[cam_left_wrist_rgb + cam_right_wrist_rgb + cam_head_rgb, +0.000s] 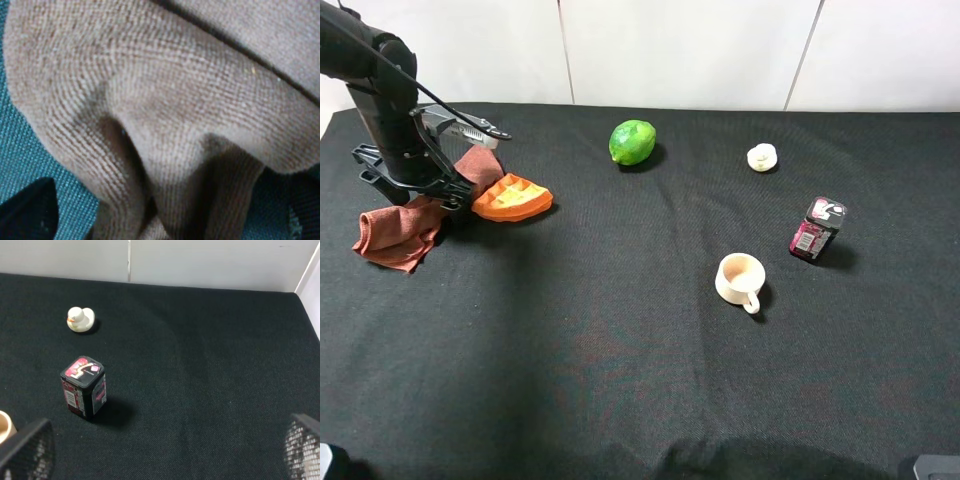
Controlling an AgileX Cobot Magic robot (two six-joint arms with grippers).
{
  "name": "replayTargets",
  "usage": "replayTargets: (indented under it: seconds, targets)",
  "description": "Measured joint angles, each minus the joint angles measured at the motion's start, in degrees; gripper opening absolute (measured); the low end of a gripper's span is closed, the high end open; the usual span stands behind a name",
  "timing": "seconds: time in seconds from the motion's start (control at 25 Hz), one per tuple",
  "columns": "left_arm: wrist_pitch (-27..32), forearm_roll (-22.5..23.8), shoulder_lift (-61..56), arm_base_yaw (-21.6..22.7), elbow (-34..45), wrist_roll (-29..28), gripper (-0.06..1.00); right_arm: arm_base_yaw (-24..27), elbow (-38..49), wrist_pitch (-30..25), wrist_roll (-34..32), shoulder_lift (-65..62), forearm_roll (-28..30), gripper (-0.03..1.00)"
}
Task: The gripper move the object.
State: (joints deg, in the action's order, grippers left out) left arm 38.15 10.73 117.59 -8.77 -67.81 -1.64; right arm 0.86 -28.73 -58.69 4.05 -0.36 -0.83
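One arm alone is placed to act: the left gripper (448, 196) is down at the far left corner of the worktop, planted on the reddish-brown cloth (398, 232), while the right gripper (160, 450) hangs back over the right edge, well apart from it. The task names no particular object, but going by where the left arm stands, the cloth is my best guess for the thing to be moved.

The cloth lies crumpled, its long axis running from the left edge toward the middle, with one end poking out past the arm beside the orange waffle-shaped toy (512, 197), which touches or nearly touches it. The claw sits directly over the cloth's middle, so the cloth lies under it, not off to any side. The left wrist view is filled with ribbed folds of cloth (170, 120); the fingers are spread wide, so the claw has not closed on the fabric.

The right claw is spread wide and holds nothing; ahead of it stand the small printed box (83, 387) and the white duck (80, 319).
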Motion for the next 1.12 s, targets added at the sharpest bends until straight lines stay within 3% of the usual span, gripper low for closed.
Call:
replayTargets:
  seconds: [0.6, 1.12]
  targets:
    - [0.5, 0.0, -0.7, 0.0, 0.0, 1.2, 0.99, 0.0, 0.0, 0.0, 0.0, 0.0, 0.0, 0.69]
    - [5.9, 0.0, -16.8, 0.0, 0.4, 1.1, 0.99, 0.0, 0.0, 0.0, 0.0, 0.0, 0.0, 0.69]
